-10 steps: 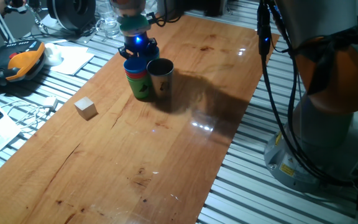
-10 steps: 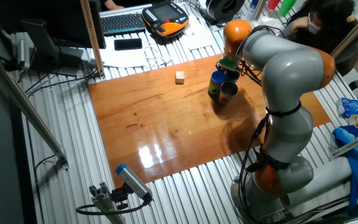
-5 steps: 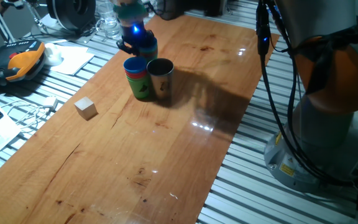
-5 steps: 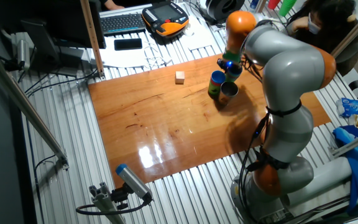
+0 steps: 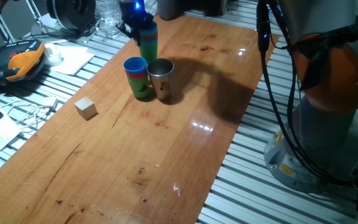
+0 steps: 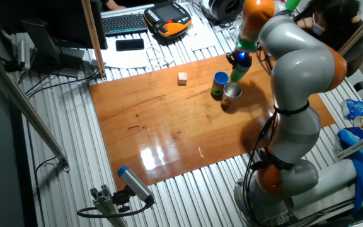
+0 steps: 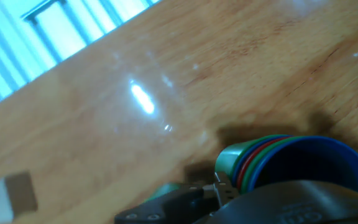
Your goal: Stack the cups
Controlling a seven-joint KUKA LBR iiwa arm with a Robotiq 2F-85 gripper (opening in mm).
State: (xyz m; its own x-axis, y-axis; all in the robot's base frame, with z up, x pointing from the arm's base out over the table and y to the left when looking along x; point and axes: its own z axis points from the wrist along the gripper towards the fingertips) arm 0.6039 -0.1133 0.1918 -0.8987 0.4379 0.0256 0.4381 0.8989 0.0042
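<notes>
While the hand (image 5: pixel 143 28) holds nested cups (image 5: pixel 148 45), one table (image 5: pixel 185 155) edge lies close.

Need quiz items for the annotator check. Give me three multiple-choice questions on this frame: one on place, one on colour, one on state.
1. Where does the steel cup stand?
A. beside the cup stack left on the table
B. on the wooden cube
C. off the table

2. What colour is the top cup of the stack left on the table?
A. red
B. blue
C. green

3. What is the gripper doing?
A. resting empty on the table
B. holding a set of nested cups in the air
C. gripping the wooden cube

Answers: 1 A, the steel cup stands right beside the stack. 2 B, its rim is blue. 3 B, the held cups hang above the table.
</notes>
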